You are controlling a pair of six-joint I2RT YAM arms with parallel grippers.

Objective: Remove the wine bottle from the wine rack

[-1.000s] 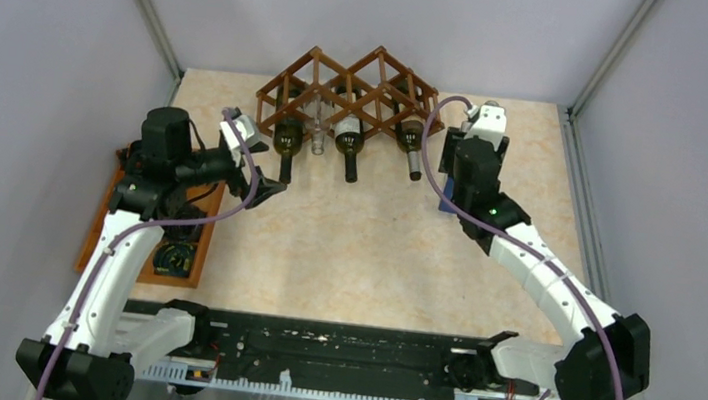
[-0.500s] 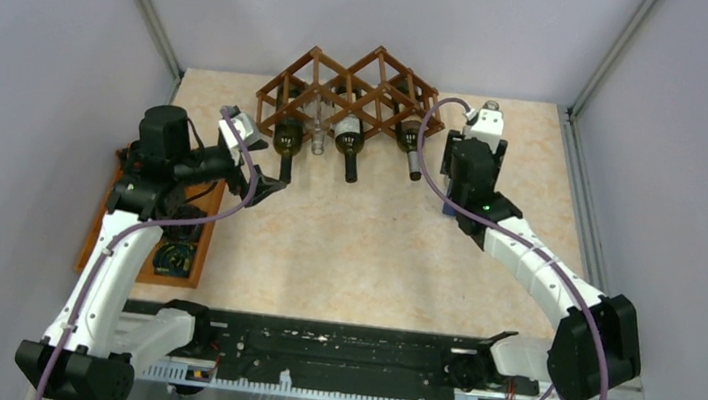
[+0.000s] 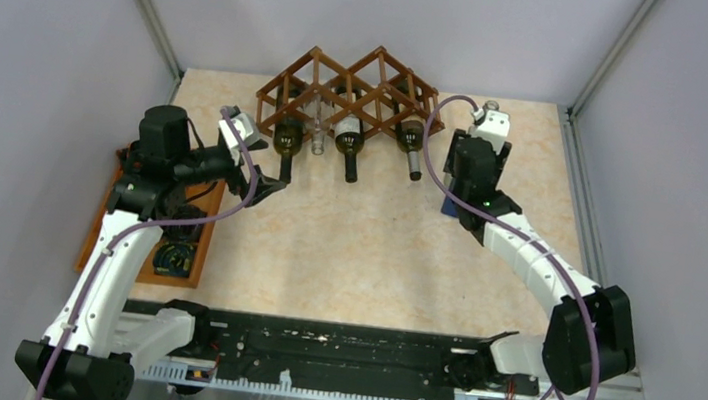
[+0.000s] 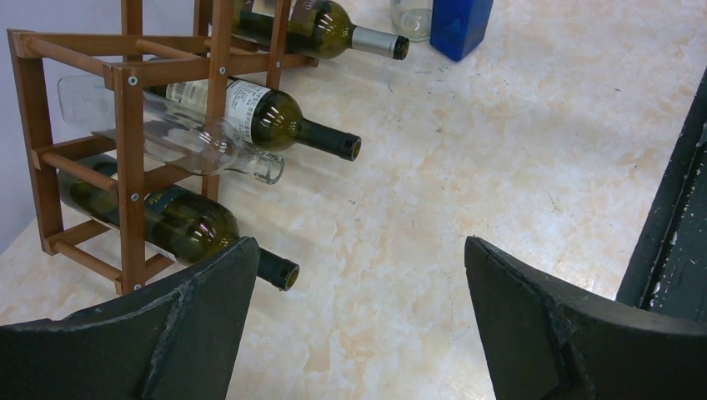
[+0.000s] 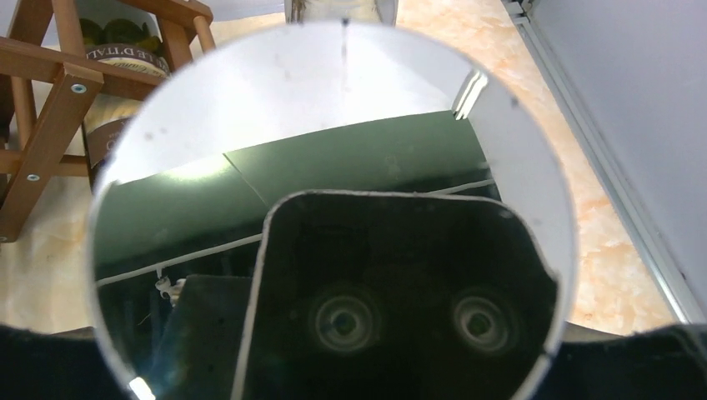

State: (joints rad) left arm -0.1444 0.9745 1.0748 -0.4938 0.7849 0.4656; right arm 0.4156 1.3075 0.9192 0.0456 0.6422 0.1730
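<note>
The brown lattice wine rack stands at the back of the table and holds several bottles lying with necks toward me. It also shows in the left wrist view and the right wrist view. My left gripper is open and empty, just in front of the leftmost dark green bottle. In the left wrist view the gripper is wide apart, with that bottle beside the left finger. My right gripper hangs right of the rack. A shiny round disc fills its view and hides the fingers.
A clear empty bottle and two labelled bottles lie in other cells. A blue box and a glass jar stand right of the rack. An orange-brown tray lies at the left edge. Grey walls enclose the table.
The right arm has swung its elbow inward, and its wrist has shifted slightly right and toward the back. The left arm and the bottles have not moved.
</note>
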